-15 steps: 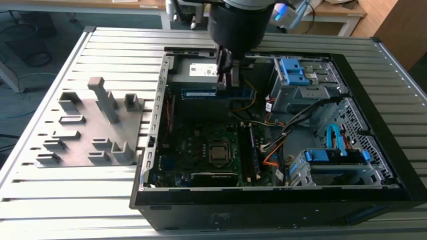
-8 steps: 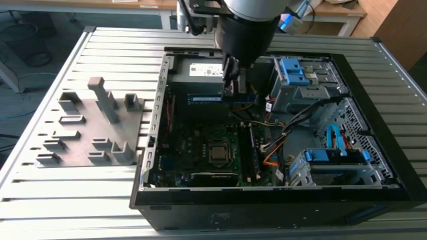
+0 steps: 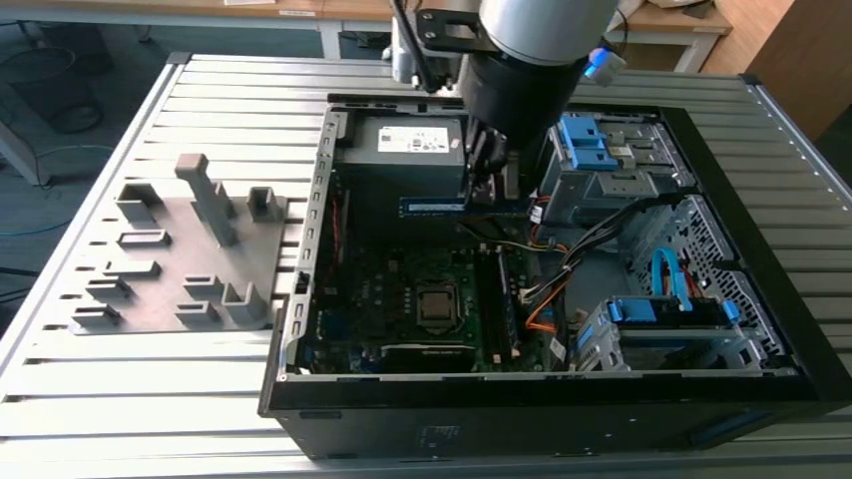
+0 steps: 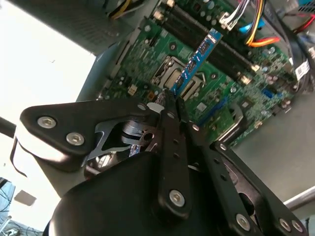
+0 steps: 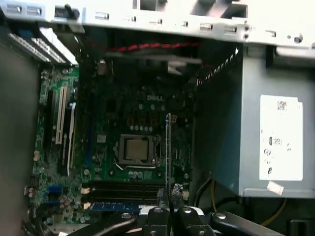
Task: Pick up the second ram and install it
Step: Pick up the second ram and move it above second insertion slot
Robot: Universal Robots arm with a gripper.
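Observation:
My gripper hangs inside the open computer case, shut on the second ram, a thin dark stick with a blue label. In the second wrist view the second ram juts out from the closed fingertips of the gripper over the green motherboard. In the first wrist view the second ram shows edge-on, just right of the CPU socket and short of the memory slots. Another stick with a blue label lies along the slots.
A grey plastic fixture with upright blocks lies on the slatted table at the exterior view's left. In the case are a power supply, blue drive bays, and orange and blue cables beside the slots.

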